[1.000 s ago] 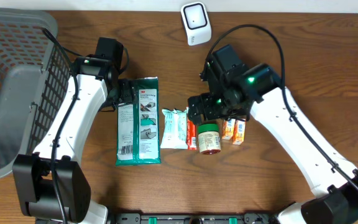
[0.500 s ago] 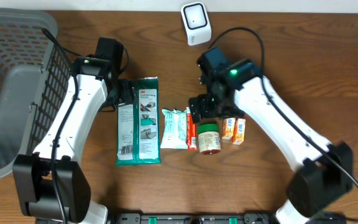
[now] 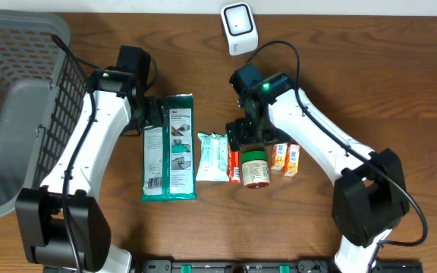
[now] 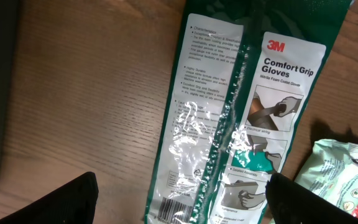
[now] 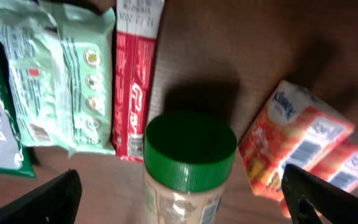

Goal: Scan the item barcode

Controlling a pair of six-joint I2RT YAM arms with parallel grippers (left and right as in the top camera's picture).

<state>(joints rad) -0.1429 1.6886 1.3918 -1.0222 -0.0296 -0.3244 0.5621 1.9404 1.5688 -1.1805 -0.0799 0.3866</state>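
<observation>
Closely flanking the jar (image 5: 190, 152) lie a red box (image 5: 133, 81) and tissue packs (image 5: 294, 142).

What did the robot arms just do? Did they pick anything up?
The right arm moved down, keeping its open right gripper above the plastic jar with the green lid. Nothing was grabbed or let go. The open left gripper and all the packages stayed put.

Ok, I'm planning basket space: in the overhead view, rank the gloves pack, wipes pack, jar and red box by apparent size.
1. Gloves pack
2. Wipes pack
3. Jar
4. Red box, though the right tool may cover its top end, so jar versus box is unsure.
</observation>
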